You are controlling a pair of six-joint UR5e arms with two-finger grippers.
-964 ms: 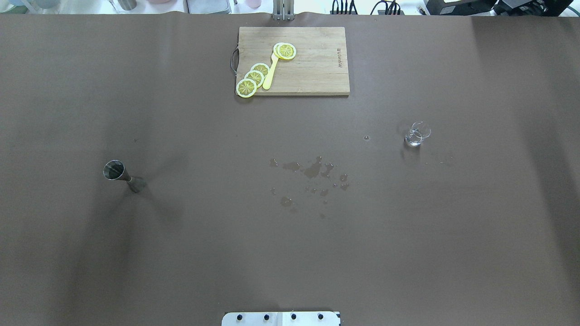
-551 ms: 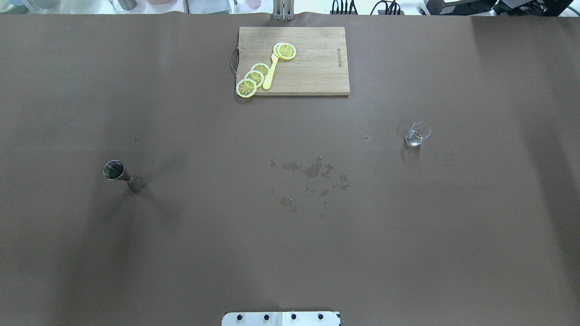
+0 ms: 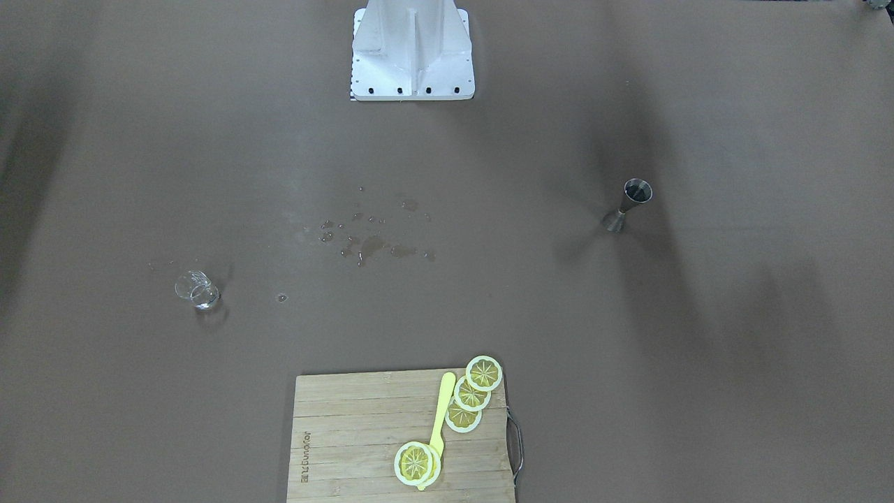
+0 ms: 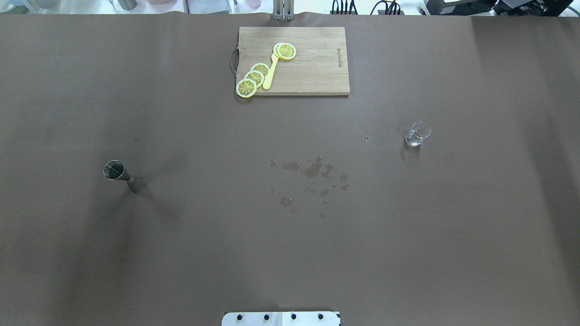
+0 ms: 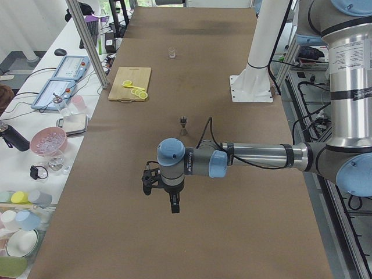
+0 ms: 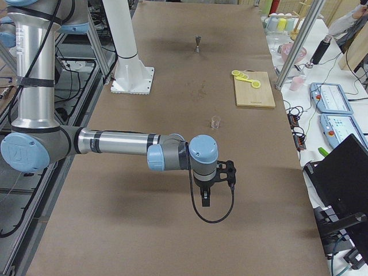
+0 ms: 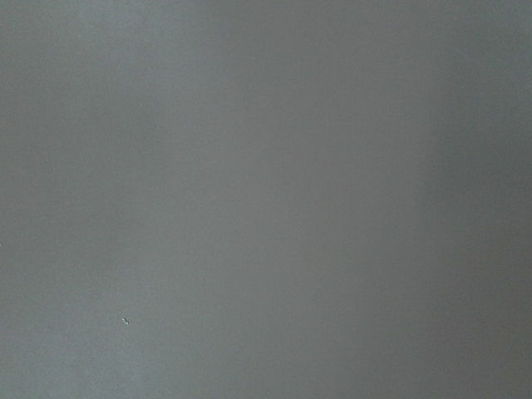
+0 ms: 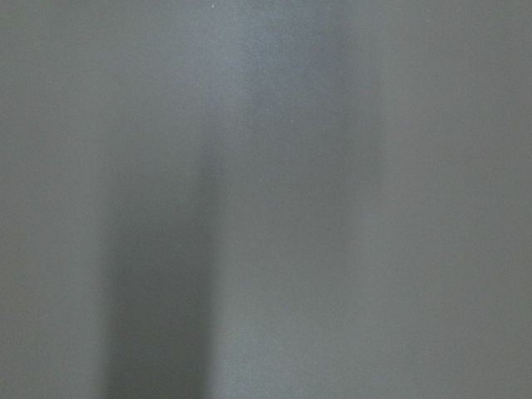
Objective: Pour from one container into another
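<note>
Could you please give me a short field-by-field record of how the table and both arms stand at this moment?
cup: upright on the table, robot's right side, nothing touching it
jigger: upright, robot's left side, nothing touching it
spill: wet patches mid-table, between the two
board: far side, holding lemon slices and a yellow utensil
left gripper: over bare table, apart from the jigger; open or shut unclear
right gripper: over bare table, apart from the cup; open or shut unclear

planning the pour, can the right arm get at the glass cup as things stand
Probably yes. The glass cup stands alone on that arm's side, cutting board and spill well apart, and nothing lies between it and the right gripper.
</note>
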